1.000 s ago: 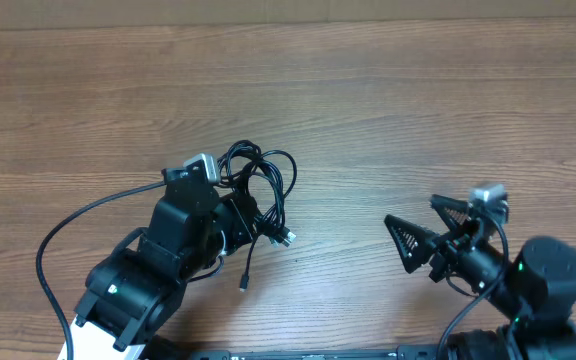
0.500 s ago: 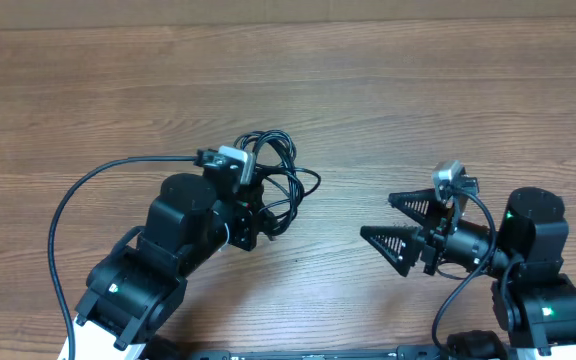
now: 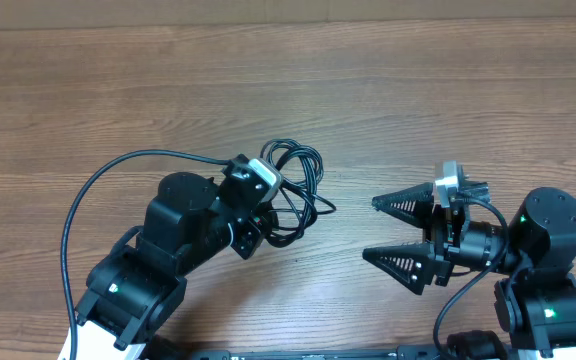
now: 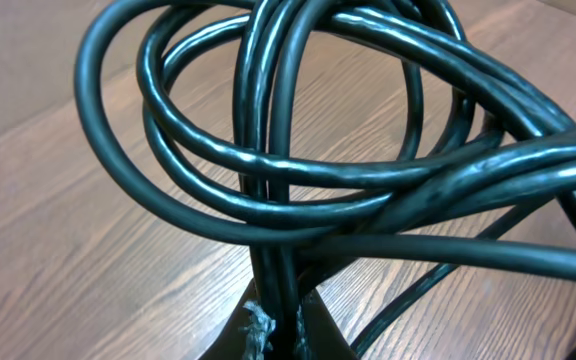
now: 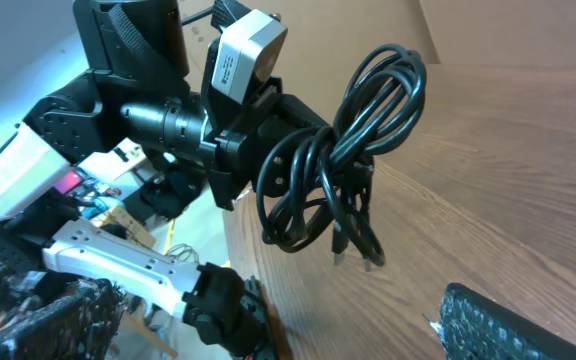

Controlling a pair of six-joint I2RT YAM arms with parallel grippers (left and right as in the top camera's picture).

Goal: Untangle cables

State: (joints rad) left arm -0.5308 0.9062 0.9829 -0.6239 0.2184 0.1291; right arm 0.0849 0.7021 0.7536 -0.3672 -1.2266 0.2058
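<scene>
Near the centre of the overhead frame, the left hand (image 3: pixel 260 212) pinches the looped cables (image 3: pixel 298 185), which hang above the worktop (image 3: pixel 388 90). At the right, the right hand (image 3: pixel 370 229) is spread wide.

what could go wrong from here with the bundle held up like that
1. The left hand pinches several strands of the cables at once, so pulling may tighten the knot rather than free it.
2. The right hand is open and apart from the bundle; closing on crossed loops could grab the wrong strand.
3. The plug ends hang loose and might snag a loop.
</scene>
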